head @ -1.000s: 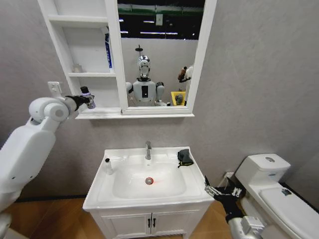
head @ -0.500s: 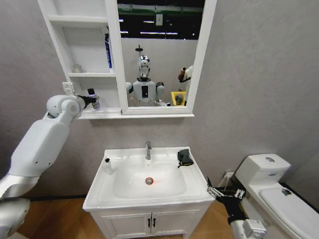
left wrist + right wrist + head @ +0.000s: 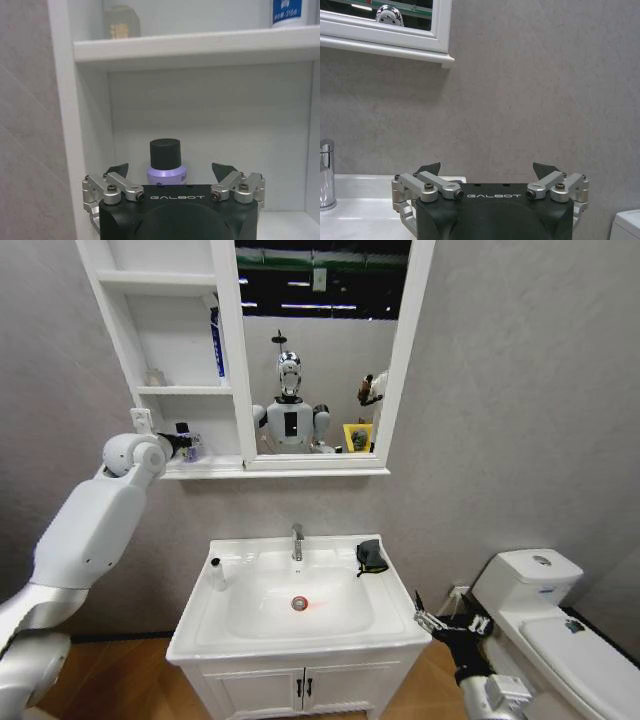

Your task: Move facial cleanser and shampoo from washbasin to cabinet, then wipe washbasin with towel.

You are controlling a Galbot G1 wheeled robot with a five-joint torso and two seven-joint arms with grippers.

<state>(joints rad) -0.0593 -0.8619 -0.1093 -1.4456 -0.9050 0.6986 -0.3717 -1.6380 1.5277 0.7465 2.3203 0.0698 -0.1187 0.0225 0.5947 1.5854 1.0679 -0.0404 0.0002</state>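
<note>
So the cabinet (image 3: 165, 360) is the big piece — its bottom shelf now holds a small bottle (image 3: 165, 167), standing upright. It looks light and smooth-sided, probably slippery, so I'd grip the round body, not the cap. The left gripper (image 3: 170, 172) reaches into that compartment, fingers spread wide either side of it, not touching. The right gripper (image 3: 490, 172) waits beside the washbasin (image 3: 195, 625), also wide open.

My left gripper (image 3: 170, 172) body hides the bottle's (image 3: 165, 167) lower half; label text too small to read.
</note>
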